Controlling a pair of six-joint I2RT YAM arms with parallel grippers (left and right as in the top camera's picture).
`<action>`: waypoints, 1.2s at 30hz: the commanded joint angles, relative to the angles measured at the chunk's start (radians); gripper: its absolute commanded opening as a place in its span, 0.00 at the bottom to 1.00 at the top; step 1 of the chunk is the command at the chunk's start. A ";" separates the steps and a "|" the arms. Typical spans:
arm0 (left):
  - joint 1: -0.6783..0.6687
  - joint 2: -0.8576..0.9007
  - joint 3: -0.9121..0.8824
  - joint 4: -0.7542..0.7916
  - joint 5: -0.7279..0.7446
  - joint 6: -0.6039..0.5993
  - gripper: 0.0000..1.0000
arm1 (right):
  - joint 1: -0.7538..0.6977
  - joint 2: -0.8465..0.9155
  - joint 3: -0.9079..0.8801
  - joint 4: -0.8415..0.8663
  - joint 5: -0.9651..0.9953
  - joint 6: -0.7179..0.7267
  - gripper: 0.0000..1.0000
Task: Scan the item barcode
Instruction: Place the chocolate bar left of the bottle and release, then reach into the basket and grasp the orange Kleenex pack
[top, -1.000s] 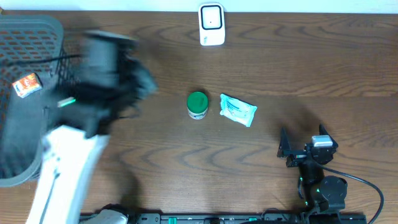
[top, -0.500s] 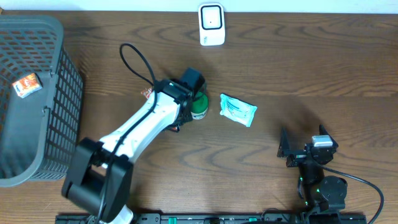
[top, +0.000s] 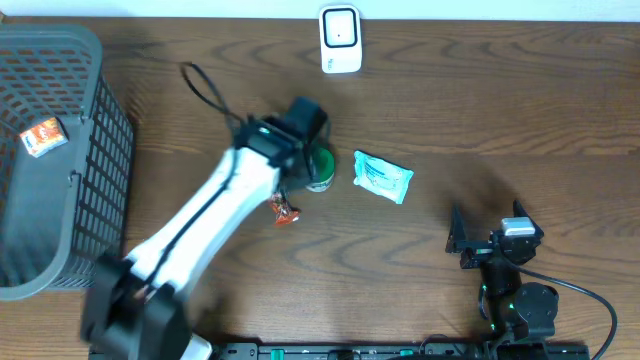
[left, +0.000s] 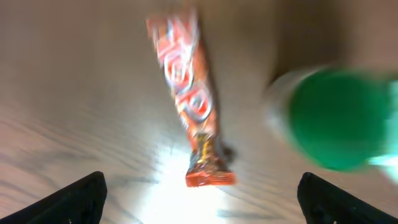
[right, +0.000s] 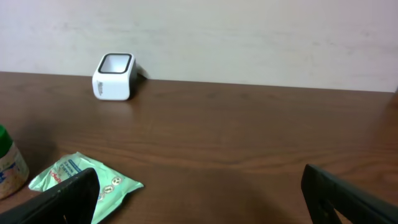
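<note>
The left jaws are spread wide and hold nothing. The orange snack bar (top: 285, 209) lies loose on the surface just left of center, near the green-capped bottle (top: 318, 168). At lower right, the right jaws also stand spread and empty.

Swings the left arm off the basket (top: 110, 140), a blur over it one second back, and reaches across to the green-capped jar (top: 320, 168). Spreads the left gripper (left: 205, 205) from pinched shut to jaws wide apart. Drops the orange snack packet (top: 285, 208), half a second back only a sliver peeking out beside the wrist, flat onto the wood just beside the jar and clear of both fingertips.
</note>
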 joint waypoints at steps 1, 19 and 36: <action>0.042 -0.152 0.181 -0.035 -0.134 0.087 0.98 | -0.007 -0.001 -0.001 -0.004 0.005 -0.004 0.99; 1.011 -0.302 0.296 -0.002 0.092 0.107 0.98 | -0.007 -0.001 -0.001 -0.004 0.005 -0.004 0.99; 1.238 0.090 0.036 0.567 0.336 0.197 0.96 | -0.007 -0.001 -0.001 -0.005 0.005 -0.004 0.99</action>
